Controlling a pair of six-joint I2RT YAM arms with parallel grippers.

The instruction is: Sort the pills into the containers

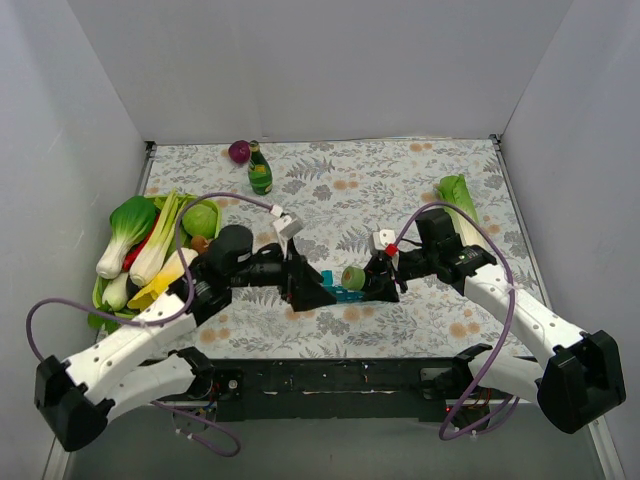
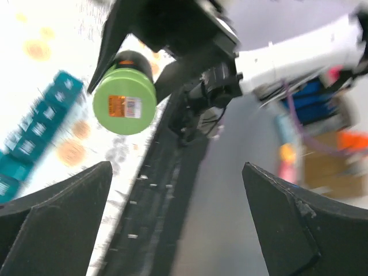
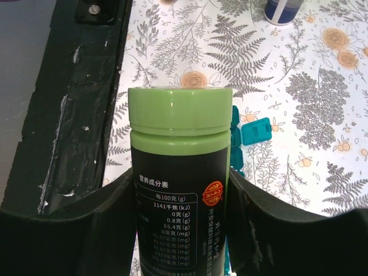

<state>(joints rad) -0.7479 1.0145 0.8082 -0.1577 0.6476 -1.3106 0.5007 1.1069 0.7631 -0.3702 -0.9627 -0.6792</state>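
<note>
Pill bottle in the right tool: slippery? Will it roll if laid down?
Probably rigid: the pill bottle keeps straight walls between the right tool's fingers. Its smooth label may slip under a light grip. The round body and green cap suggest it would roll if laid sideways on the table.

A cloth (image 1: 400,190) printed with grey ferns and orange flowers was spread over the table. At its far edge a dark green bottle (image 1: 260,170) with a yellow label was stood upright, and a purple round vegetable (image 1: 239,151) was seen just beside it. Along the left side a heap of vegetables (image 1: 150,262) was piled, a bok choy (image 1: 128,228) and a round green piece (image 1: 201,219) among them. Near the right side a single leafy green (image 1: 458,203) was laid, well apart from the heap
</note>
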